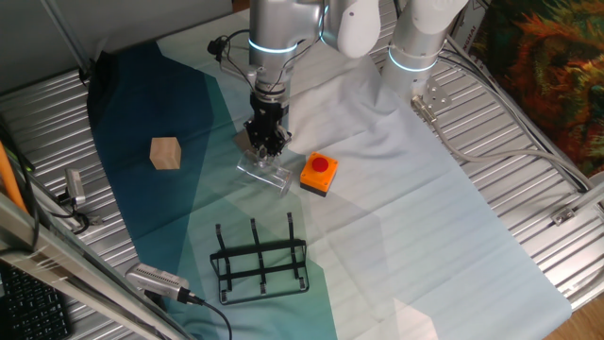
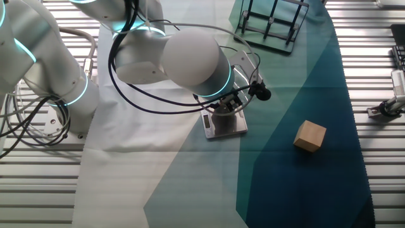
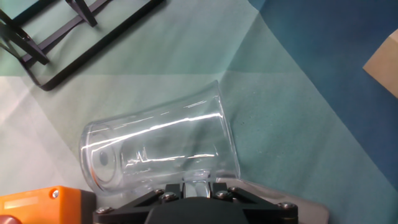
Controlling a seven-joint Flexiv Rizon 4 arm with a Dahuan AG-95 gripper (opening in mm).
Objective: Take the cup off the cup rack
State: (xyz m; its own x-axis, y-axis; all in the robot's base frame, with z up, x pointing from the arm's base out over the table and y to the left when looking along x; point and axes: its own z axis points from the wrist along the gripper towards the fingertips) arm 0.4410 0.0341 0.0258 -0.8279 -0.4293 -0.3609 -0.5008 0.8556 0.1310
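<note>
A: Item one, one fixed view. Cup rack (image 1: 260, 257) stands near the front of the surface (image 1: 425, 217), prongs bare. Claw (image 1: 267, 144) is well apart from it, low over a clear shape beside the orange button box (image 1: 319, 174). Wooden cube (image 1: 165, 153) lies off to the side.

B: The other fixed view?

A: The arm hides the claw. A grey plate (image 2: 224, 124) shows below it; the rack sits at the top edge.

B: Hand view?

A: Cup (image 3: 158, 146) lies on its side just ahead of the claw, over the cloth, the rack's frame beyond. Whether the claw grips it or has let go, I cannot tell; the fingertips are hidden.

B: Step?

A: Judged: the cup is already off the rack and is being set down. Next move calls for a gentle release, then a straight lift clear so the cup does not roll.
</note>
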